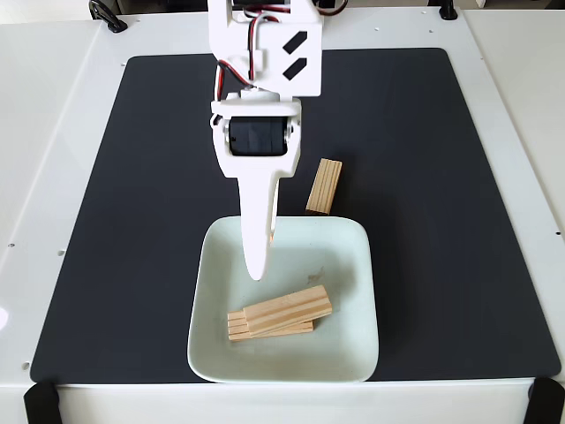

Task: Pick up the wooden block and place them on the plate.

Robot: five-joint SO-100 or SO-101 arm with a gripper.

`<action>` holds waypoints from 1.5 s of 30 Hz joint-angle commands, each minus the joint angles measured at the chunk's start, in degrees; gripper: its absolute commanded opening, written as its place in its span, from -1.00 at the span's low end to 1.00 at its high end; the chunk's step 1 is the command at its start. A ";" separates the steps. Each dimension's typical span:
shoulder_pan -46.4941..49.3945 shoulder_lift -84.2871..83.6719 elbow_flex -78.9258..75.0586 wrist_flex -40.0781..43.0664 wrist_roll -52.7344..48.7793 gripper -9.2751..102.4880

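The white claw (257, 265) is hanging over the back left part of the plate (353, 353); I cannot tell if it is spread or pressed together; it is holding nothing. The plate is sitting at the front edge of the black mat (441, 177) on the white surface (44, 132); stacked wooden blocks (282, 314) are lying in it toward the front; one more block (324, 186) is lying on the mat just behind the plate's back rim.
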 commanded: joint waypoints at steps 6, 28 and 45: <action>-2.11 28.83 30.76 0.26 -10.20 -0.46; -7.47 36.39 50.80 -0.53 -48.87 -0.85; -8.53 23.64 48.34 -0.79 -58.89 -0.46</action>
